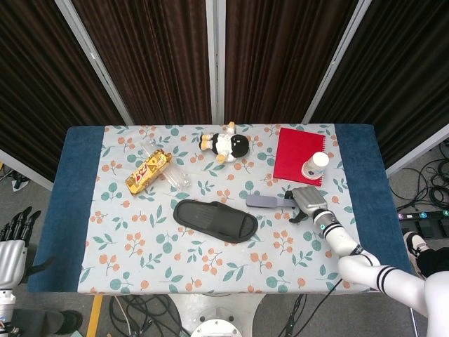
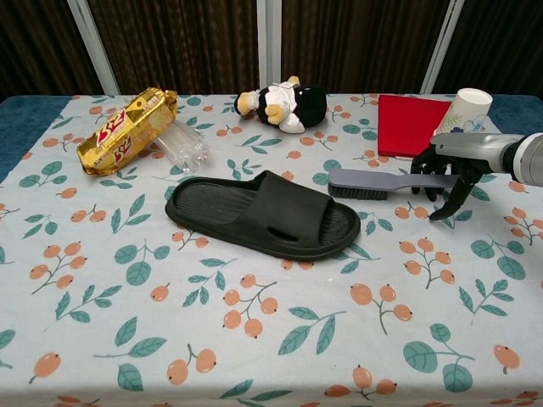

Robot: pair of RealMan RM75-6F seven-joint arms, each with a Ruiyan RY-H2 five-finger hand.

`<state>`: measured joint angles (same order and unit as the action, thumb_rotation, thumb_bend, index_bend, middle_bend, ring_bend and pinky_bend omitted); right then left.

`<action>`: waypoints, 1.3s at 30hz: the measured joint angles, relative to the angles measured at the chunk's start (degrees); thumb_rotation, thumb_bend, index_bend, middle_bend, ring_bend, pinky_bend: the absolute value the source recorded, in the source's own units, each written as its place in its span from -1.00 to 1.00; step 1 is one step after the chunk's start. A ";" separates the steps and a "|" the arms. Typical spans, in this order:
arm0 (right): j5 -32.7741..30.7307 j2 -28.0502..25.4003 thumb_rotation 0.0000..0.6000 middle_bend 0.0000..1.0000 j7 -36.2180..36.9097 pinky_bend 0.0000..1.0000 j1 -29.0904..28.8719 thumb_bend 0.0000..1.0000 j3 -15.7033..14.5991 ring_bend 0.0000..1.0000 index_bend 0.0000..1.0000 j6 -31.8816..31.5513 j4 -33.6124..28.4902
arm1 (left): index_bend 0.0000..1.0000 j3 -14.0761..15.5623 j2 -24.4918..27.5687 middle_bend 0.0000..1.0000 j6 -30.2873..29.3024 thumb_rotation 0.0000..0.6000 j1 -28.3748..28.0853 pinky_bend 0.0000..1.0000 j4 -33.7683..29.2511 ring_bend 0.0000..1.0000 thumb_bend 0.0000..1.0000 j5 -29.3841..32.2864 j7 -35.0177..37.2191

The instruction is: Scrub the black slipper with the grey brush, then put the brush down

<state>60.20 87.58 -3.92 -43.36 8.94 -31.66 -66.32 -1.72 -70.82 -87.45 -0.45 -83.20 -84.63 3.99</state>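
Head view: black slipper (image 1: 215,220) lies flat near the middle of the floral tablecloth (image 1: 140,246), sole down. Grey brush (image 1: 269,202) lies just right of it, handle pointing right. Right hand (image 1: 306,202) sits over the handle end, fingers curled down around it; whether they actually clamp the handle, cannot tell from here. Left hand (image 1: 12,235) hangs off the table's left edge, low, fingers straight and slightly apart, holding nothing. Behind: plush toy (image 1: 226,145), red notebook (image 1: 299,154) with a paper cup (image 1: 315,166) on it, gold snack packet (image 1: 148,170) beside clear plastic. Chest view: slipper (image 2: 263,214) centre, toe end toward the right. Brush (image 2: 377,183) rests bristles-down on the cloth, near the slipper's toe but apart from it. Right hand (image 2: 450,164) at the handle tip, dark fingers arched over it, thumb reaching down to the cloth in front; grip not confirmed.
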 measured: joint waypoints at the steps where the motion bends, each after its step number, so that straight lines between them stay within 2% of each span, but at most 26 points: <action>1: -0.07 -0.03 1.00 0.11 0.68 0.14 -0.01 -0.87 0.14 -0.06 -0.02 0.17 -0.15 | -0.74 -0.02 -0.02 -0.74 0.02 1.00 0.01 -0.70 0.01 -0.93 -0.64 0.06 0.05; 9: -0.78 -0.22 1.00 0.30 8.06 0.47 -0.98 -0.73 1.96 0.22 0.18 5.51 -0.15 | -0.74 -0.09 -0.14 -0.74 -0.07 1.00 0.12 -0.70 0.03 -0.93 -0.64 0.17 0.00; 14: -1.09 0.56 1.00 0.43 12.83 0.69 -2.54 -0.66 3.48 0.44 0.38 10.10 1.41 | -0.74 -0.12 -0.07 -0.74 -0.27 1.00 0.30 -0.70 -0.26 -0.93 -0.64 0.29 -0.12; 19: -1.06 1.55 1.00 0.58 14.22 0.87 -3.95 -0.62 3.82 0.62 0.62 11.79 3.42 | -0.74 -0.11 -0.12 -0.74 -0.32 1.00 0.52 -0.70 -0.23 -0.93 -0.64 0.49 0.32; 21: -1.32 1.77 1.00 0.62 14.28 0.92 -4.42 -0.53 3.63 0.67 0.72 12.42 4.03 | -0.74 -0.13 -0.20 -0.74 -0.31 1.00 0.51 -0.70 -0.15 -0.93 -0.64 0.46 0.42; 24: -2.14 2.11 1.00 0.68 13.95 0.99 -5.41 -0.30 2.97 0.76 0.93 13.04 5.09 | -0.74 -0.17 -0.28 -0.74 -0.18 1.00 0.42 -0.70 -0.11 -0.93 -0.64 0.42 0.69; 26: -2.73 2.10 1.00 0.73 13.66 1.00 -5.95 -0.16 2.59 0.83 0.99 13.25 5.13 | -0.74 -0.24 -0.32 -0.74 -0.06 1.00 0.36 -0.70 -0.09 -0.93 -0.64 0.52 0.73; 33: -3.21 0.38 1.00 0.90 12.33 1.00 -6.84 0.15 1.48 1.00 1.00 12.92 3.34 | -0.74 -0.72 -0.60 -0.74 0.16 1.00 -0.03 -0.70 0.10 -0.93 -0.64 0.71 0.89; 39: -0.45 -2.74 1.00 0.99 8.13 1.00 -6.98 0.17 0.03 1.00 1.00 8.27 -0.77 | -0.74 -1.56 -0.27 -0.74 0.25 1.00 -2.04 -0.70 0.16 -0.93 -0.65 -1.55 1.48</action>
<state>59.76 84.84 4.22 -50.33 8.97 -23.39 -67.08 -3.28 -71.09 -87.19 -2.50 -83.04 -86.18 5.46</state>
